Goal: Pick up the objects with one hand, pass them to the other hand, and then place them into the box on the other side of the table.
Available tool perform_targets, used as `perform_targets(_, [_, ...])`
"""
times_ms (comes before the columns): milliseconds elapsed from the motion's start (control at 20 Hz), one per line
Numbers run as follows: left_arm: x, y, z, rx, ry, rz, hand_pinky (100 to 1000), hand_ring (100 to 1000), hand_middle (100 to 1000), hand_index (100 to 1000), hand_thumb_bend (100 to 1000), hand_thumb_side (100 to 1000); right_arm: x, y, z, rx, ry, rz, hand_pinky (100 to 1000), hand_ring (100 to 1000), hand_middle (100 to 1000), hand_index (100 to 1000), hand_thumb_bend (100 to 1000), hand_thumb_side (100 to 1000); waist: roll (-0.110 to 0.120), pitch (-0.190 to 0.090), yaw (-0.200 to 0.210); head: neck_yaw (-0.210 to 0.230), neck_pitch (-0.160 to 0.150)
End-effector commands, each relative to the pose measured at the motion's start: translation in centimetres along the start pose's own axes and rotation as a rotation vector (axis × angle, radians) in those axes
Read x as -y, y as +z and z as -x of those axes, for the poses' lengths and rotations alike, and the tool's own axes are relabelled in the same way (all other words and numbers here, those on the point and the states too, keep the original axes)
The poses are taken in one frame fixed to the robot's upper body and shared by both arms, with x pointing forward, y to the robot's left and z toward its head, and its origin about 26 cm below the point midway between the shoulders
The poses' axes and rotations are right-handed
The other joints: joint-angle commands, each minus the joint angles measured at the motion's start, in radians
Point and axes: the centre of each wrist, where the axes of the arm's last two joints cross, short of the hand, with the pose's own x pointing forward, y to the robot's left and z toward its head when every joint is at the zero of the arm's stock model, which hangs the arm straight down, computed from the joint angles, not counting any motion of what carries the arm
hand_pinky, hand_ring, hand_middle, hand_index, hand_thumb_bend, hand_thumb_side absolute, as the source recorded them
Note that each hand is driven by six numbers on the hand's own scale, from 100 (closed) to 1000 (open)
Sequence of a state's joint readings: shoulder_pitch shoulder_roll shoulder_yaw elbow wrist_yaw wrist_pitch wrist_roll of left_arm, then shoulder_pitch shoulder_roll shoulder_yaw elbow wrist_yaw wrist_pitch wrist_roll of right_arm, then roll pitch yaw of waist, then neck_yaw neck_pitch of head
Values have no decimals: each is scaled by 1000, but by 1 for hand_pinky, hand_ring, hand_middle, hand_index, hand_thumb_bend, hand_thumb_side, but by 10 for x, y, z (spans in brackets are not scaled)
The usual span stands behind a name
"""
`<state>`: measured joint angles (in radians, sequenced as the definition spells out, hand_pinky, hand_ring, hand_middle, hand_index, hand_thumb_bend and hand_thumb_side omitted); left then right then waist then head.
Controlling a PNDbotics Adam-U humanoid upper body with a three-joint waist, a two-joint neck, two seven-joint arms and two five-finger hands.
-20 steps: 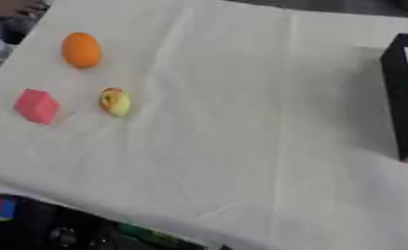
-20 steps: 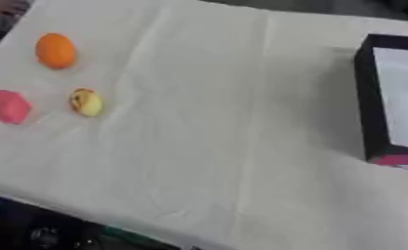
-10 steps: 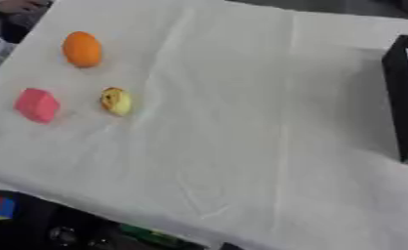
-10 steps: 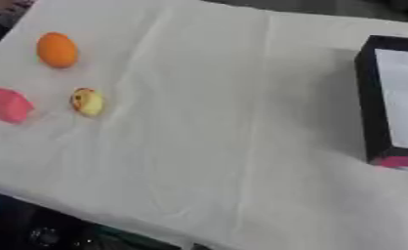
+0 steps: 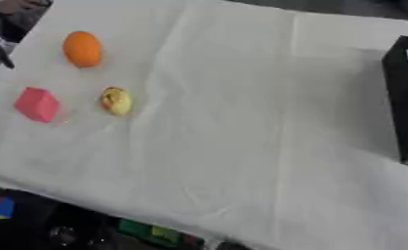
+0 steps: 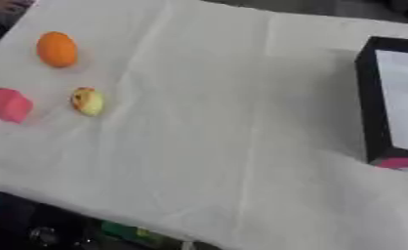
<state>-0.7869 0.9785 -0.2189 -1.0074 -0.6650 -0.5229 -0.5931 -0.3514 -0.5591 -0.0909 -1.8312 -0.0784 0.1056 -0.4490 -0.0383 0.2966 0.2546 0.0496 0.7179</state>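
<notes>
Lying on white cloth (image 5: 241, 122), orange ball (image 5: 82, 48), pink block (image 5: 37, 104), yellow fruit (image 5: 116, 100), black box (image 6: 387, 97) right, tip of one robot hand visible at left edge.

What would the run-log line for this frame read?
hands: tip of one in view, left edge | orange fruit, yellow fruit, pink block: on cloth, left side, apart | black box: right edge | transfers: not started

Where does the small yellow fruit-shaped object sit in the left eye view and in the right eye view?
Left eye view: the small yellow fruit-shaped object lies left of centre on the white cloth, just right of the pink block.
Right eye view: the same object sits nearer the left edge.
Shared landmark: the orange round fruit lies beyond it, slightly to the left, in both views.
</notes>
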Motion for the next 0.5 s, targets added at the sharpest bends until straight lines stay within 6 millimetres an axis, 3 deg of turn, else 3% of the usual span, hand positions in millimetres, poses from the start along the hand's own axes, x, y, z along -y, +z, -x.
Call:
perform_targets(50, [-9,7,5,4,-9,31,939,850,780,829,901,100,4,-4,-7,29,4,-4,870,781,786,895,112,280,5,-25,2,-2,-8])
perform_targets(500, [-9,-1,2,24,12,0,932,839,770,831,873,100,4,-2,-5,19,4,-3,870,781,785,895,113,283,1,-26,3,6,-9])
